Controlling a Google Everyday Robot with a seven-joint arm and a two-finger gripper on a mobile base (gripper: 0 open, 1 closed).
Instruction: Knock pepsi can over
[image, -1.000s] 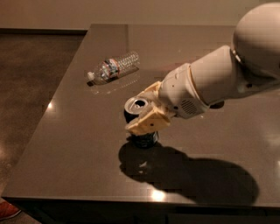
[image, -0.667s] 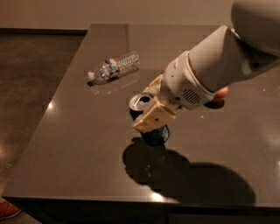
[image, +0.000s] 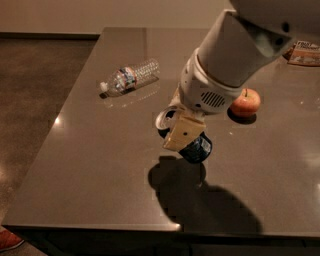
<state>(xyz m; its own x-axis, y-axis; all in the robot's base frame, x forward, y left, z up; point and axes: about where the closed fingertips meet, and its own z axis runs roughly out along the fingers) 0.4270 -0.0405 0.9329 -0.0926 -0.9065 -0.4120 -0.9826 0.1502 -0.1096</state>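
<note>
The pepsi can (image: 198, 149) is dark blue with a silver top that faces left. It leans well over to the left near the middle of the dark table (image: 100, 165). My gripper (image: 179, 131), cream coloured at its tip, is right at the can and covers its upper half. The white arm reaches down to it from the upper right. The can's base is partly hidden, so I cannot tell whether it rests on the table. A dark shadow lies just below it.
A clear plastic water bottle (image: 131, 76) lies on its side at the back left. A red apple (image: 245, 102) sits to the right of the arm. A printed packet (image: 305, 53) lies at the far right edge. The table's left edge drops to the floor.
The can stood nearly upright before and now leans far to the left. The gripper and arm have moved right and turned with it.
</note>
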